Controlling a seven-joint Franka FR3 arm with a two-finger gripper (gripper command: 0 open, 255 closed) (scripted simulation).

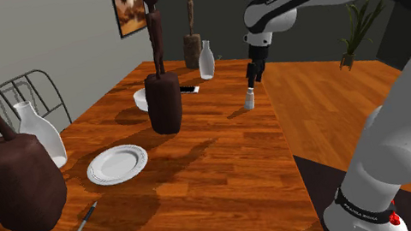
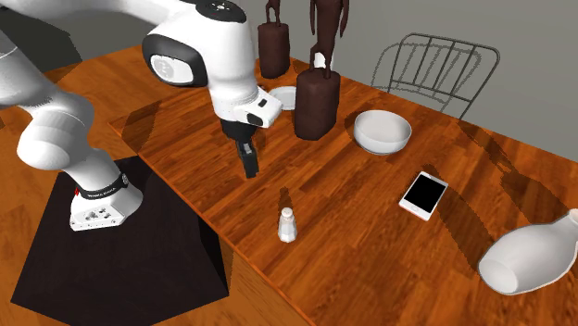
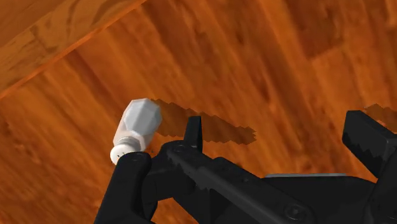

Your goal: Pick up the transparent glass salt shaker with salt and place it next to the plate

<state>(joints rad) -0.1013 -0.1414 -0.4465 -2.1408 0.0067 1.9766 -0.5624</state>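
Nearest to me, beside the black stand (image 2: 120,269), the gripper (image 2: 248,169) hung over the table (image 1: 206,179) with its fingers (image 3: 127,184) spread wide and nothing between them. The salt shaker (image 2: 288,225) stood upright just inside the table's edge on the stand's side, pale-bodied with a white cap. From the wrist camera it sat beside one finger, outside the gap rather than in it, so I judged the approach unfinished.

To do this step well, I reckoned the hand should first slide sideways until the jaws straddled the shaker, and only then come down. Descending as things stood risked a fingertip landing on the cap and toppling the shaker over that near edge. I would close on the broader body below the cap and lift it straight up.

Farther in, the plate (image 1: 117,164) lay well apart from the shaker, toward the table's opposite long edge, between two dark statues (image 1: 164,100). The carry would have to pass around the nearer one.
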